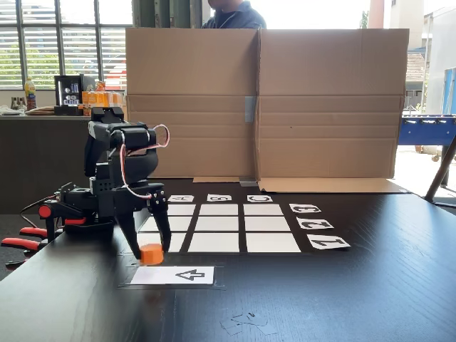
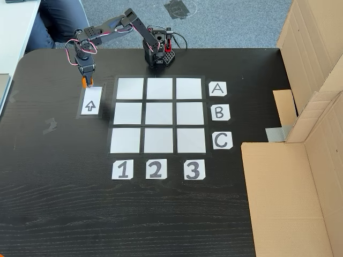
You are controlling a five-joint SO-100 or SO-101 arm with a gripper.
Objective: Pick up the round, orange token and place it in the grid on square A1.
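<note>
The orange token (image 1: 151,254) sits at the far edge of the white arrow card (image 1: 174,275), just off the near-left corner of the grid (image 1: 219,224). My gripper (image 1: 149,249) points straight down with one black finger on each side of the token, shut on it. Whether the token rests on the table or is just lifted is unclear. In the fixed view from above, the token (image 2: 84,82) peeks out under the gripper (image 2: 86,77), left of the grid (image 2: 159,114). Square A1 (image 2: 130,88) is the bare top-left cell there; square A1 (image 1: 177,244) lies right behind the fingers.
Label cards A, B, C (image 2: 217,88) and 1, 2, 3 (image 2: 122,169) edge the grid. The arm's base (image 2: 158,53) stands beyond the top row. A cardboard wall (image 1: 263,107) closes off the far side. Red clamps (image 1: 21,242) hold the table edge. A person (image 1: 231,14) is behind the cardboard.
</note>
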